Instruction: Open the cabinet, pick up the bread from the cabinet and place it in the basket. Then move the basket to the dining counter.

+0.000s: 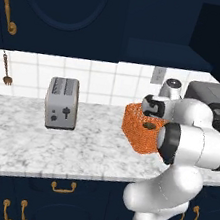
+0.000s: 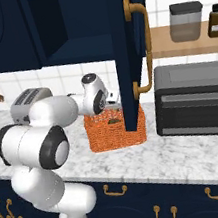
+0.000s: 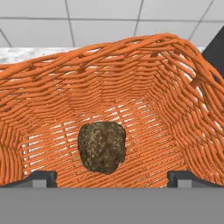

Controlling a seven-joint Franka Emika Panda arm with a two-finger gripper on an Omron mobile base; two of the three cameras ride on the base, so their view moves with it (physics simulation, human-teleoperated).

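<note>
The open cabinet door hides the basket's right part, seemingly.

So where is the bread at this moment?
The bread lies on the floor of the orange basket, seen in the hand view between the open jaws; the basket stands on the marbled worktop, left of the black oven.
</note>
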